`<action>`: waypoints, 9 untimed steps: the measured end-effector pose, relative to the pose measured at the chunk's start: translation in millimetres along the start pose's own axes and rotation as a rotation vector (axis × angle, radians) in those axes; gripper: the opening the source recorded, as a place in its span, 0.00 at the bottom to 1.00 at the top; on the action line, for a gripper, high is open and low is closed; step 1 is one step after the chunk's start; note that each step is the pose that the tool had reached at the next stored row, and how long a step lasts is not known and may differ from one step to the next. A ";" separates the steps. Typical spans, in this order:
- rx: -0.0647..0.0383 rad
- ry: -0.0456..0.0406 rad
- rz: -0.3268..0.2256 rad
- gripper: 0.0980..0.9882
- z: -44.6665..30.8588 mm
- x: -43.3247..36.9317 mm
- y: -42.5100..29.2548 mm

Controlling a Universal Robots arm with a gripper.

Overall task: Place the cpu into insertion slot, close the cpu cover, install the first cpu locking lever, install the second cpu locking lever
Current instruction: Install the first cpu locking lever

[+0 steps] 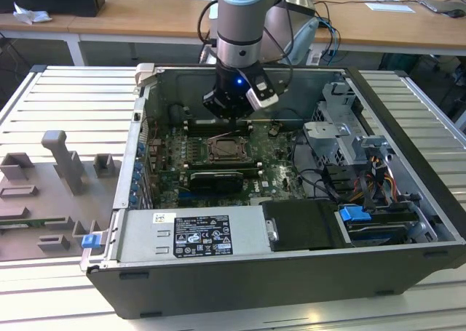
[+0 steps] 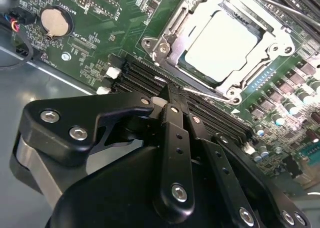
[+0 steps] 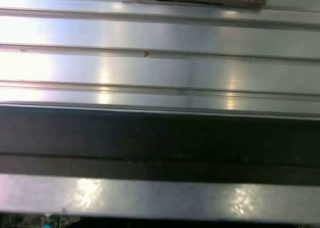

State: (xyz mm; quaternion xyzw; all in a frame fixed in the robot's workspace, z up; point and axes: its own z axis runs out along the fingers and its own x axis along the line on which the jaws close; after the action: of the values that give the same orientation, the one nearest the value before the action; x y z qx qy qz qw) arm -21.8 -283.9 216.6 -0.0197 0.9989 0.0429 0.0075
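Note:
The cpu [image 2: 222, 45], with its pale silver top, lies in the insertion slot [image 1: 229, 150] on the green board. The cpu cover [image 2: 171, 40], a silver frame, lies flat around it. One thin wire locking lever [image 2: 206, 94] runs along the socket edge nearest the gripper. Another lever [image 2: 285, 10] runs along the far edge. My gripper [image 2: 170, 93] is shut, its black fingertips together right at the end of the near lever. In the exterior view the gripper [image 1: 231, 118] hangs just behind the socket, inside the open computer case.
Long memory slots [image 2: 145, 75] lie between gripper and socket, and a coin battery [image 2: 56, 21] sits further off. A black card [image 1: 212, 178], the power supply [image 1: 193, 233] and drive cage [image 1: 342, 138] crowd the case. Grey fixtures [image 1: 62, 164] stand on the ribbed table.

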 end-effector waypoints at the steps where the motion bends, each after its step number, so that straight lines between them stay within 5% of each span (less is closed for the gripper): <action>1: 0.000 0.0000 0.000 0.01 1.4 -0.2 -0.1; 9: 0.001 0.0001 0.000 0.01 9.7 -1.5 -0.9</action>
State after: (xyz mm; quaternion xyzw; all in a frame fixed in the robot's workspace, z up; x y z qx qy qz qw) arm -20.1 -283.9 206.9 -0.0198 0.9989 0.0425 0.0075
